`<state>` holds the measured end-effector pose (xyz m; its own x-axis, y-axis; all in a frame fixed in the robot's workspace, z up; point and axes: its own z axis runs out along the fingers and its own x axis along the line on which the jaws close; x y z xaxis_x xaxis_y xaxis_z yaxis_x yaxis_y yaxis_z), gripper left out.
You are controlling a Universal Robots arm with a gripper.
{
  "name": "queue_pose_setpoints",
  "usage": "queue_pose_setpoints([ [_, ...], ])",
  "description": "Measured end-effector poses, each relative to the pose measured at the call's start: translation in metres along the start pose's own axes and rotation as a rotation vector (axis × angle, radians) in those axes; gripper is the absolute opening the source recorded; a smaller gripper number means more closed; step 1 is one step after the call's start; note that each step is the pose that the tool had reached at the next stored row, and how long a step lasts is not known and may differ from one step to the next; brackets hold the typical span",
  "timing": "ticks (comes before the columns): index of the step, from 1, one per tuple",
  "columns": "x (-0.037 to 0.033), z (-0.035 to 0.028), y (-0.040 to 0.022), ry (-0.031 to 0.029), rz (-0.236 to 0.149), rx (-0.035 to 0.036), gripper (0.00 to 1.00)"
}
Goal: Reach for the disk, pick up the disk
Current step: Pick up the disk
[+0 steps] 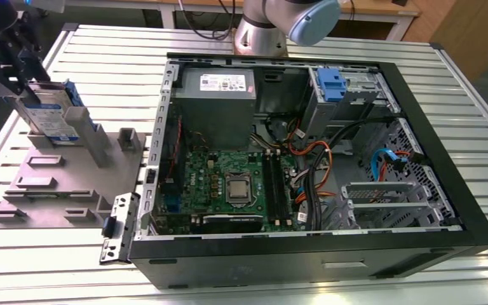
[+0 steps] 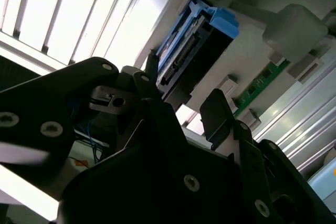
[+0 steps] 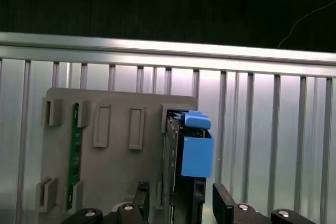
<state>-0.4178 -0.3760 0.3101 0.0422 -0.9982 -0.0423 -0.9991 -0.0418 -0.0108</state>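
jaws: i saw them spread wide, one on either side of the disk (image 3: pixel 195 156), with a gap on each side; they held nothing.
progress: i judged the reach about done and the pick not yet made, since the disk sat unlifted in its slot.
disk position: on edge in the grey holder (image 3: pixel 121 166), at the exterior view's left.
disk look: silver-grey body, white-and-blue label on one face, blue plastic rail and tab along its edge; a connector row showed in the second wrist view.
holder: a green board (image 3: pixel 75 156) stood in another slot.
table: the ribbed metal table (image 1: pixel 58 267) carried the holder and, close beside it, the open computer case (image 1: pixel 295 251).
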Motion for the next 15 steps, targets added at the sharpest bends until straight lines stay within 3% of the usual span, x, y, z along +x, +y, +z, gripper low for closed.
queue_pose_setpoints([
  [3,0.0001,0.0037,0.0001,-0.0001,-0.023,0.0008,0.59],
  [7,-0.0002,0.0046,0.0002,-0.0001,-0.021,0.0005,0.59],
  [12,-0.0001,0.0051,0.0001,0.0007,0.052,0.0039,0.59],
  [15,-0.0001,0.0051,0.0001,0.0008,0.056,0.004,0.59],
])
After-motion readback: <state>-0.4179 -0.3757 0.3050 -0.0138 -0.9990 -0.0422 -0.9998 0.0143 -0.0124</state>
